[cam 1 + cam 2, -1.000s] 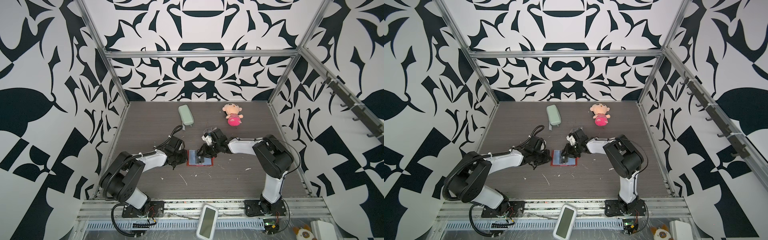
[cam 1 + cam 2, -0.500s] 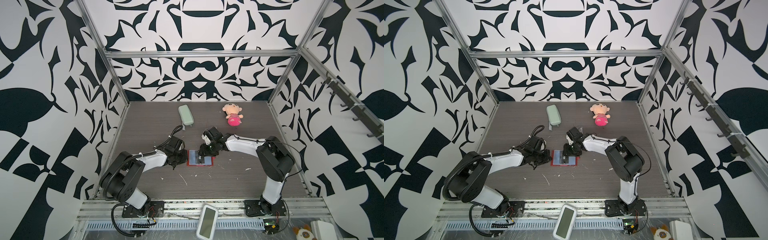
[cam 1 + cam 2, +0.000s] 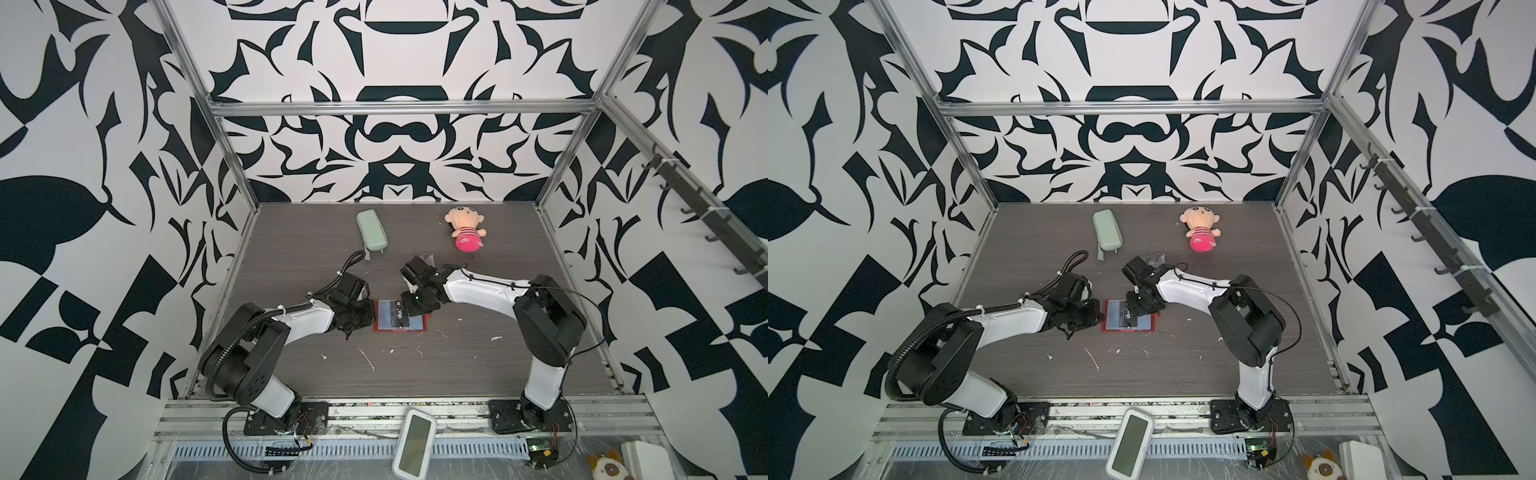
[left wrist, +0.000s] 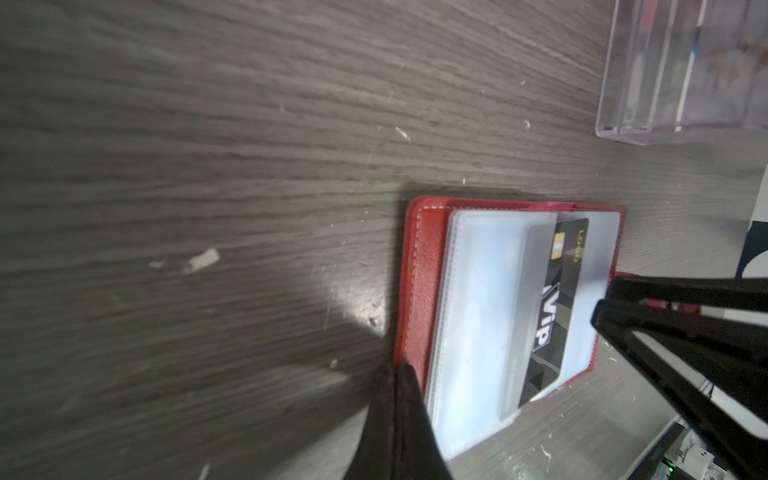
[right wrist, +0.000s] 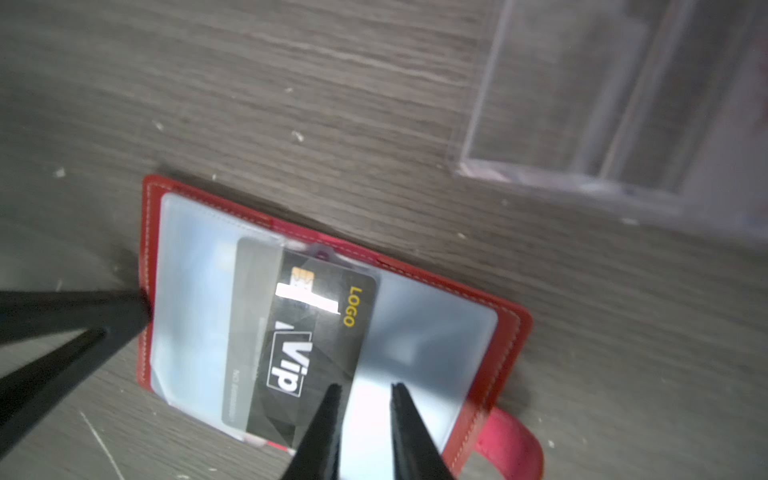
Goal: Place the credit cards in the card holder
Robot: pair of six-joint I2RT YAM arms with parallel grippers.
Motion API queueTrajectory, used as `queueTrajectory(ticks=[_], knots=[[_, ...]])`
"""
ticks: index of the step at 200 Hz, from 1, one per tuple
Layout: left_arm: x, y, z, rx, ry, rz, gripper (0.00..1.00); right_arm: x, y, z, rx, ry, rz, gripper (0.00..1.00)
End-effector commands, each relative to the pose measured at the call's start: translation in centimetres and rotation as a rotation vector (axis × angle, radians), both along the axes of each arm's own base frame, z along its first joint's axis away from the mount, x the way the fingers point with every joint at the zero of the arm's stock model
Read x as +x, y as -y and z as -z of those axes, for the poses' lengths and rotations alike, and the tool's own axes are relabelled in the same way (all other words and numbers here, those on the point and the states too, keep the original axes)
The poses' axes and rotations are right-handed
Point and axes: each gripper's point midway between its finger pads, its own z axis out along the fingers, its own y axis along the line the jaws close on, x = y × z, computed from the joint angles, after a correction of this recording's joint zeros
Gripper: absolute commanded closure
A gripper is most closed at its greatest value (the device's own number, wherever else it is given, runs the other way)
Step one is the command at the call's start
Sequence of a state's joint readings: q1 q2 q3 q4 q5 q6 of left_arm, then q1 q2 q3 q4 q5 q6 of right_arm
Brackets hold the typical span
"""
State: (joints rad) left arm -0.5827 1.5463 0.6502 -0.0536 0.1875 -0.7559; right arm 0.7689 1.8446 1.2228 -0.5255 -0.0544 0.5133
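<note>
The red card holder (image 3: 400, 331) (image 3: 1128, 331) lies open in the middle of the table, clear sleeves up. A black credit card with white "VIP" lettering (image 5: 316, 332) (image 4: 552, 307) sits partly inside one sleeve, the rest sticking out. My left gripper (image 4: 395, 370) (image 3: 371, 318) is shut, its tips pressing on the holder's red edge (image 4: 419, 291). My right gripper (image 5: 365, 388) (image 3: 1136, 311) hovers over the sleeve with a narrow gap and nothing between its fingers. Its fingertips are clear of the card's free edge.
A clear acrylic box (image 3: 424, 259) (image 5: 602, 104) stands just behind the right wrist. A pale green case (image 3: 371, 230) and a pink doll (image 3: 465, 232) lie at the back. White scraps dot the wood in front of the holder. A white device (image 3: 414, 442) rests on the front rail.
My right wrist drew back a little and then came over the holder's right half again. The left arm and the holder have stayed put.
</note>
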Motion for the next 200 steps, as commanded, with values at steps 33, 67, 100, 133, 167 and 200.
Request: queueTrajectory(ticks=[33, 67, 100, 133, 167, 200], knots=[[-3.3, -3.1, 3.7, 0.138, -0.14, -0.023, 1.0, 0.3, 0.6, -0.2, -0.105, 0.019, -0.005, 0.94], [-3.3, -3.1, 3.7, 0.138, -0.141, -0.023, 1.0, 0.2, 0.2, 0.4, -0.115, -0.003, -0.016, 0.96], [-3.3, -3.1, 3.6, 0.136, -0.143, -0.022, 1.0, -0.4, -0.1, 1.2, -0.118, -0.04, -0.034, 0.96], [-3.3, -3.0, 3.6, 0.135, -0.143, -0.021, 1.0, -1.0, -1.1, 2.0, -0.079, -0.088, -0.057, 0.96], [-3.3, -3.0, 3.7, 0.134, -0.145, -0.02, 1.0, -1.3, -2.2, 2.2, -0.011, -0.103, -0.059, 0.96], [-3.3, -2.9, 3.7, 0.132, -0.146, -0.019, 1.0, -1.3, -3.0, 2.1, 0.03, -0.108, -0.063, 0.96]])
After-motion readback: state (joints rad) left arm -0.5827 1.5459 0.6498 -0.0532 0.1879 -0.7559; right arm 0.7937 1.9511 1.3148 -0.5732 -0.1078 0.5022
